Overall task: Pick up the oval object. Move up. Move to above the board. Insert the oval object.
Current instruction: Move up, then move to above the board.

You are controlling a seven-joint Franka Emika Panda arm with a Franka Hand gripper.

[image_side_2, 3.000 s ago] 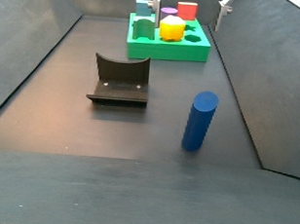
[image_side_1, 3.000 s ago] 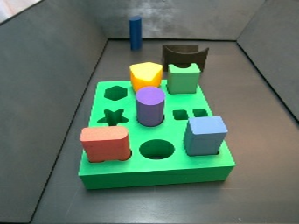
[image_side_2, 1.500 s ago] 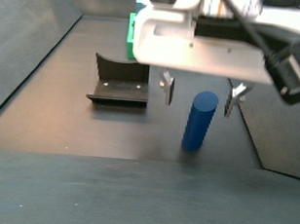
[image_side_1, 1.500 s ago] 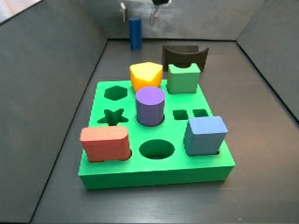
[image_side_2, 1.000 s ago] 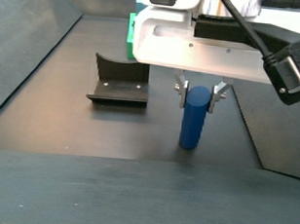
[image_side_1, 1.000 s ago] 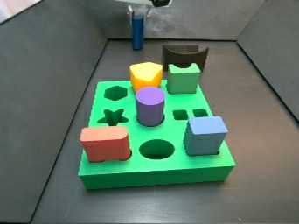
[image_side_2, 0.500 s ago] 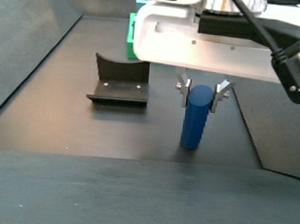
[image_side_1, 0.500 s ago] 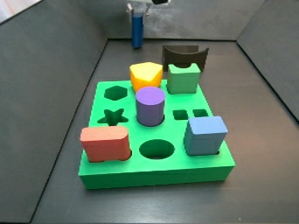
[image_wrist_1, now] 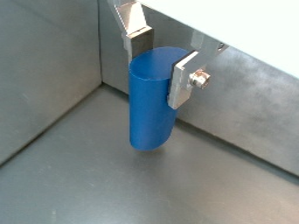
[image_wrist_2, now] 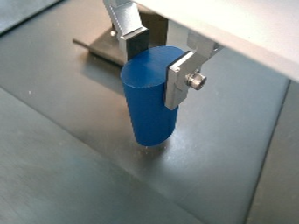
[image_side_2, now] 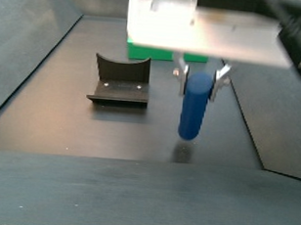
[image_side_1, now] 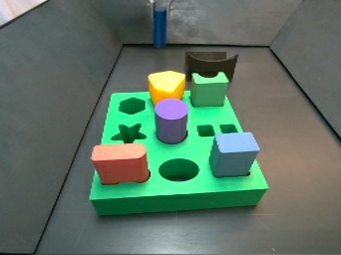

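Two silver fingers (image_wrist_1: 184,77) of the gripper (image_wrist_2: 162,54) clamp the oval object (image_side_2: 193,105), which hangs clear of the floor mid-lift, so next it must travel over the board (image_side_1: 123,134), well apart.

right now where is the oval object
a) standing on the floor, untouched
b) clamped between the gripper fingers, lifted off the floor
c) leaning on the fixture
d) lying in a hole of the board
b: in a side view the oval object hangs clear of the floor in the gripper, and a wrist view shows a finger pressed on its side.
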